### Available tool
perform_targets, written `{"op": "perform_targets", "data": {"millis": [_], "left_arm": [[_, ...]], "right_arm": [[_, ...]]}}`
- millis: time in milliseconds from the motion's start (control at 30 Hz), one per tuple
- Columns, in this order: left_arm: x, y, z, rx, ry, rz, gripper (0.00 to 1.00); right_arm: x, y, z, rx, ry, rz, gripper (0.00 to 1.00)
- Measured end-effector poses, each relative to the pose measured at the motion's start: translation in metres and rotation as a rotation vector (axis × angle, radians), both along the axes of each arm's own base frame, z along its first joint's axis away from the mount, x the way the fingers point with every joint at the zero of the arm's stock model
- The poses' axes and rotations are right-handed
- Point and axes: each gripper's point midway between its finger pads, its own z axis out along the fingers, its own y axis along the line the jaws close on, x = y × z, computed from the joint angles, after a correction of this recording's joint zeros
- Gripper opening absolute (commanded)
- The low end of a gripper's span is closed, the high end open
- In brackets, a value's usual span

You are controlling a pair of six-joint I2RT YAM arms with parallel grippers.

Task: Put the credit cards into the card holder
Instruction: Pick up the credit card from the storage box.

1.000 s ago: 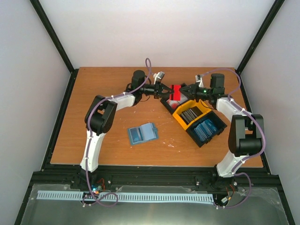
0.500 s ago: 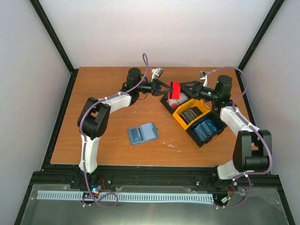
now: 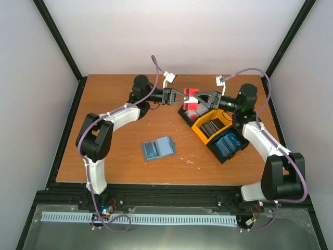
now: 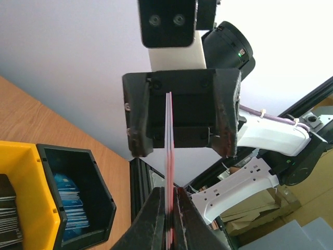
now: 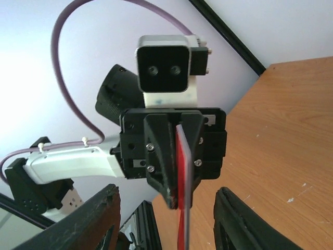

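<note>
A bright red credit card (image 3: 192,92) hangs in the air above the table's back middle, pinched by my left gripper (image 3: 186,95), which is shut on one end of it. In the left wrist view the card (image 4: 168,151) shows edge-on between the closed fingers (image 4: 156,219). My right gripper (image 3: 200,100) faces the left one and is open, its fingers (image 5: 244,219) standing wide on either side of the card (image 5: 182,177) without touching it. The blue-grey card holder (image 3: 158,148) lies open on the table, in front of both grippers and to their left.
A black-and-yellow three-compartment tray (image 3: 201,134) lies at an angle right of centre, under the right gripper. It holds more red cards (image 3: 192,108), dark cards (image 3: 210,126) and blue cards (image 3: 227,143). Black frame rails edge the table.
The right gripper has opened and let go of the red card, which stays in the left gripper. Both wrists have risen and drawn back, and the card has shifted slightly left and up.
</note>
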Motion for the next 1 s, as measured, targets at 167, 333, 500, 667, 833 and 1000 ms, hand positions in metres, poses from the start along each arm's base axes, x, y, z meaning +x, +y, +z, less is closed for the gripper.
{"op": "perform_targets", "data": {"millis": [167,333,500,667,833,1000], "left_arm": [[0.0,0.004,0.015,-0.012,0.009,0.03,0.01],[0.015,0.014,0.024,0.006,0.185,0.098,0.01],[0.031,0.026,0.02,0.01,0.438,0.144,0.01],[0.03,0.034,0.017,-0.022,0.656,0.132,0.01],[0.027,0.037,0.028,-0.058,0.729,0.109,0.01],[0.026,0.038,0.034,-0.072,0.763,0.097,0.01]], "right_arm": [[-0.018,-0.002,0.007,0.005,-0.065,0.006,0.48],[-0.025,-0.006,-0.003,0.047,-0.034,-0.03,0.52],[-0.025,-0.01,0.002,0.149,-0.019,-0.074,0.55],[-0.022,-0.002,0.009,0.22,-0.011,-0.054,0.53],[-0.016,0.004,0.0,0.232,0.046,-0.056,0.46],[-0.018,0.016,0.0,0.216,0.059,-0.031,0.43]]}}
